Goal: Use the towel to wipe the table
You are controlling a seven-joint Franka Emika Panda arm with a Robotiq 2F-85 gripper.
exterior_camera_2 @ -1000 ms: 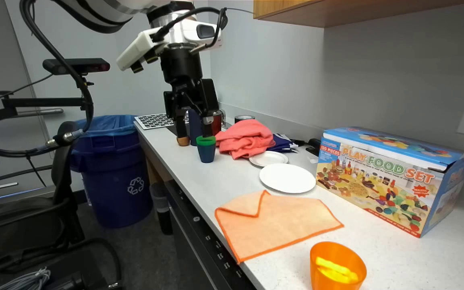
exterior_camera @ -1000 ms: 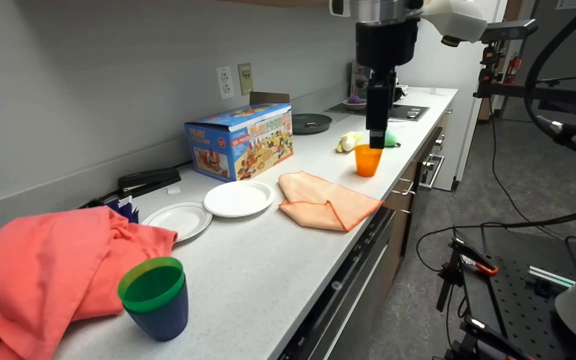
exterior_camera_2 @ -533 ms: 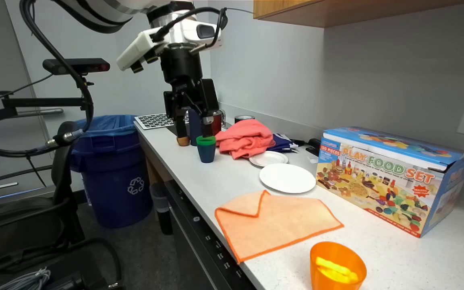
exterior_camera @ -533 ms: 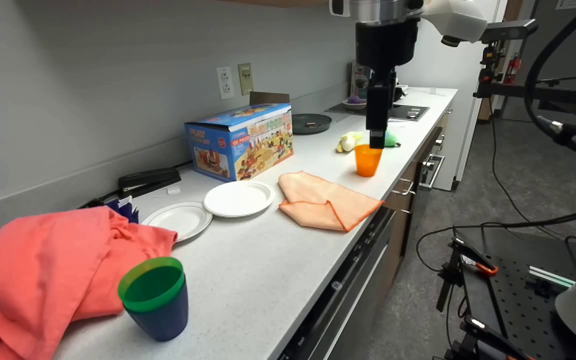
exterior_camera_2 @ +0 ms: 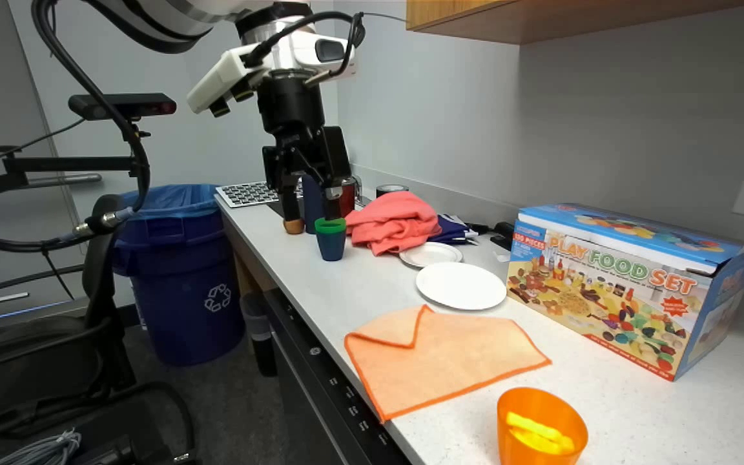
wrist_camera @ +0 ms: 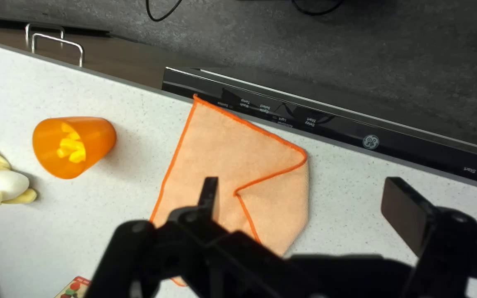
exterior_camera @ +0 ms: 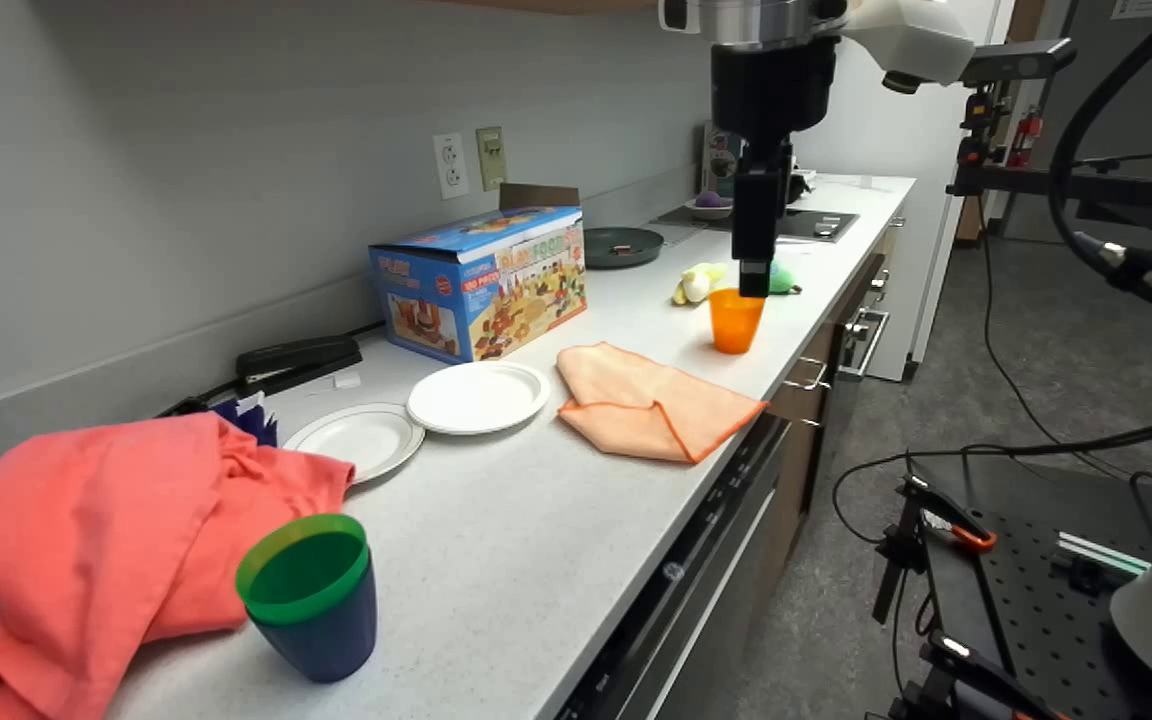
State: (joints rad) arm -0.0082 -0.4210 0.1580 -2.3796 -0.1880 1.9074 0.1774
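In the wrist view my claw [wrist_camera: 304,198] hangs above the surface [wrist_camera: 110,231], spread wide, nothing in its grasp, and there's the pale orange towel [wrist_camera: 222,140] lying spread out below, one side folded over. Drop straight down from here and I'd fear a poor bite: only the top layer pinched, or just the folded rim, and the rest slipping loose mid-stroke. Press too deep and I'd scrape. Careful, too: one towel corner reaches the front edge by the dishwasher [wrist_camera: 371,142], so a pull that way could take it over the side. And near the towel, opposite its fold, stands the orange cup [wrist_camera: 95,136] with yellow pieces [wrist_camera: 73,145] inside; a stroke there could well tip it.

In an exterior view, a white plate [exterior_camera: 481,397] is just beside the towel, touching or not I can't tell; a wide sweep might shove it. But look, a bare run of surface stretches from the towel's folded side toward the stacked cups [exterior_camera: 326,630]: that looks like my wiping lane.

In an exterior view, the box [exterior_camera_2: 604,297] crowds the towel's side away from the dishwasher. Tight there, so short strokes, I'd say!
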